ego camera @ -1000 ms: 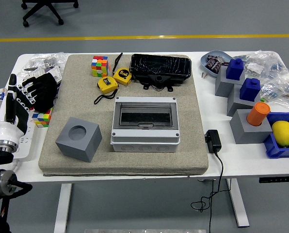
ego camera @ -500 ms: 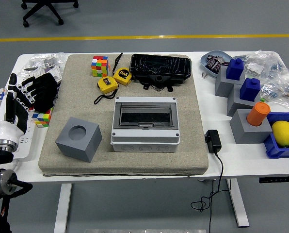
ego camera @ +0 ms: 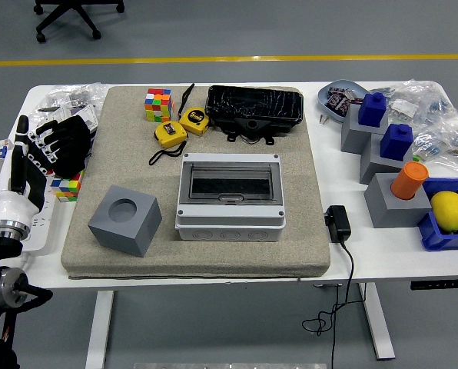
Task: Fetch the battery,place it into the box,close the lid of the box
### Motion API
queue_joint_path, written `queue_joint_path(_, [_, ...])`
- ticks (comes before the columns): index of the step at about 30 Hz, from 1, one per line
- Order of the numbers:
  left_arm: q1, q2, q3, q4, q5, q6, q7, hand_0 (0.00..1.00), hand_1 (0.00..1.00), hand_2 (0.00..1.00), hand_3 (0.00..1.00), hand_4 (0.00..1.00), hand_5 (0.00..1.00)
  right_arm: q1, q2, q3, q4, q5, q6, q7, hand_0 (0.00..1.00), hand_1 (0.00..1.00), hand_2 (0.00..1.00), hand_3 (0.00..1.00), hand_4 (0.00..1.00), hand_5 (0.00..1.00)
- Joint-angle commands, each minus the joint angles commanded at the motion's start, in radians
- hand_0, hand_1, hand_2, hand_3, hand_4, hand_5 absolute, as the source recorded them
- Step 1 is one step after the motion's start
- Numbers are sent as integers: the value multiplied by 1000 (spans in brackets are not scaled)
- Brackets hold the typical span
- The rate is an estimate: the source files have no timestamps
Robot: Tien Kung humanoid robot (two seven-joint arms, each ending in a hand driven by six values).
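Observation:
The battery (ego camera: 253,108), a black flat pack in shiny wrap, lies at the back of the beige mat (ego camera: 306,254). In front of it, mid-mat, stands the grey box (ego camera: 229,221), its clear lid (ego camera: 229,184) lying flat and down. My left hand (ego camera: 21,165) rests at the table's left edge, well away from both, fingers partly bent and pointing right, thumb up, holding nothing. The right arm is out of view.
A Rubik's cube (ego camera: 158,104) and two yellow tape measures (ego camera: 170,134) lie back left on the mat, a grey holed cube (ego camera: 124,219) front left. A power adapter (ego camera: 337,222), grey-blue blocks (ego camera: 383,150) and a lemon (ego camera: 449,210) sit right.
Nothing in view has moved.

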Motion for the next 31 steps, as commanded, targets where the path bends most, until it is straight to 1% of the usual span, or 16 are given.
queue_joint_path(5, [1, 0, 1, 1, -1, 1, 2, 725, 703, 688, 695, 998, 951, 1, 1, 31, 0, 7, 34, -3, 998, 998, 978, 972, 998, 998])
queue_joint_path(6, [1, 0, 1, 1, -1, 1, 2, 725, 704, 687, 696, 998, 951, 0, 1, 35, 0, 9, 38, -4, 998, 998, 998, 998, 998, 998])
queue_joint_path(7, [1, -1, 1, 1, -1, 1, 3, 725, 704, 687, 696, 998, 951, 0, 1, 34, 0, 13, 39, -4, 998, 998, 998, 998, 998, 998])
queue_joint_path(9, [1, 0, 2, 1, 0, 1, 5, 725, 704, 687, 696, 998, 951, 0, -2, 6, 0, 37, 36, -5, 998, 998, 998, 998, 998, 998])
queue_joint_path(11, [0, 0, 2, 2, 1, 1, 6, 725, 704, 687, 696, 998, 951, -2, -5, -47, 0, 90, 16, 2, 998, 998, 998, 998, 998, 998])
queue_joint_path(12, [0, 0, 2, 2, 2, 2, 6, 728, 705, 687, 694, 998, 947, -2, -6, -78, 0, 119, 4, 11, 827, 731, 755, 824, 998, 998])
queue_joint_path(14, [-1, -1, 2, 2, 3, 3, 8, 728, 705, 687, 694, 998, 947, -2, -6, -133, 0, 129, -5, 25, 827, 731, 755, 824, 998, 998])
queue_joint_path(16, [-1, 0, 3, 4, 8, 5, 16, 728, 705, 687, 694, 998, 947, 0, -5, -152, 0, 118, 1, 29, 827, 731, 755, 824, 998, 998])
queue_joint_path(17, [-1, 0, 3, 3, 12, 7, 25, 728, 705, 687, 694, 998, 947, 1, -5, -156, 0, 121, 4, 32, 827, 731, 755, 824, 998, 998])
queue_joint_path(18, [-1, 0, 2, 2, 19, 6, 40, 733, 706, 699, 702, 998, 956, 1, -4, -159, 0, 125, 4, 34, 787, 699, 723, 779, 998, 977])
queue_joint_path(20, [-2, 1, 0, 4, 38, -4, 77, 733, 706, 699, 702, 998, 956, 2, -3, -160, 0, 123, 1, 38, 787, 699, 723, 779, 998, 977])
queue_joint_path(21, [-1, 2, 1, 6, 43, -7, 85, 733, 706, 699, 702, 998, 956, 2, -3, -160, 0, 121, 1, 38, 787, 699, 723, 779, 998, 977])
queue_joint_path(23, [2, 3, 4, 8, 42, -9, 85, 733, 706, 699, 702, 998, 956, 2, -3, -160, 0, 120, 1, 38, 787, 699, 723, 779, 998, 977])
queue_joint_path(24, [3, 2, 5, 8, 42, -9, 82, 742, 759, 754, 726, 998, 961, 2, -3, -158, 0, 119, 0, 38, 774, 695, 719, 771, 998, 967])
queue_joint_path(31, [4, 2, 10, 14, 42, -9, 74, 742, 759, 754, 726, 998, 961, 1, -5, -158, 0, 116, -1, 35, 774, 695, 719, 771, 998, 967])
